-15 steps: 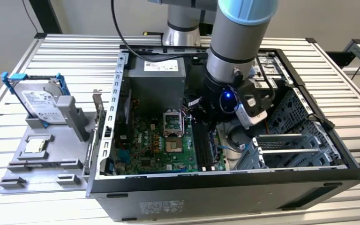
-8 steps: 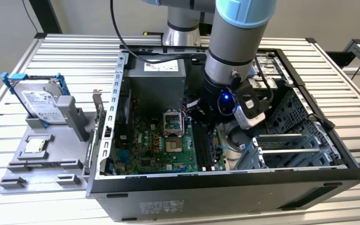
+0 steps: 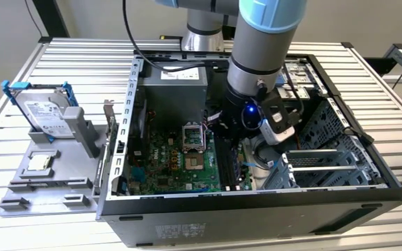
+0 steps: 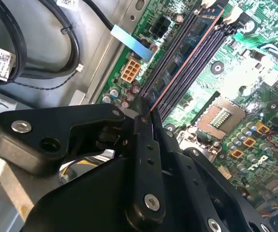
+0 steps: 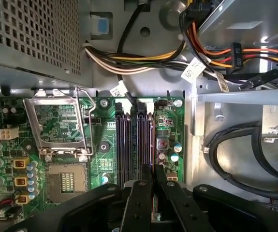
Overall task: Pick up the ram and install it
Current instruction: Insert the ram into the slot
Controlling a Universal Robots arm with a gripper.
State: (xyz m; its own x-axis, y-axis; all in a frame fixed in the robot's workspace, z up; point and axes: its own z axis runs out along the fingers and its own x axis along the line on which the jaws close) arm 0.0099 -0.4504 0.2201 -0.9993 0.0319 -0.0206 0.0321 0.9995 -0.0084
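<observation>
The ram (image 4: 187, 60) shows edge-on as a thin strip running along the black memory slots (image 5: 134, 140) of the green motherboard (image 3: 180, 162). It stands upright in line with one slot; I cannot tell how deep it sits. My gripper (image 4: 143, 108) is at the strip's middle, its black fingers (image 5: 146, 181) pressed close on either side of it, shut on the ram. In the first wrist view the gripper (image 5: 153, 170) hangs right over the slots. In the exterior view the arm (image 3: 257, 104) reaches down into the open computer case (image 3: 257, 209).
The open processor socket (image 5: 66, 181) lies beside the slots. Cable bundles (image 5: 143, 60) and the power supply (image 3: 176, 86) crowd the case's far end, and a metal drive cage (image 3: 320, 157) stands on the exterior view's right. Outside the case, a hard drive in a blue bracket (image 3: 44, 112) stands on a grey fixture plate (image 3: 47, 178).
</observation>
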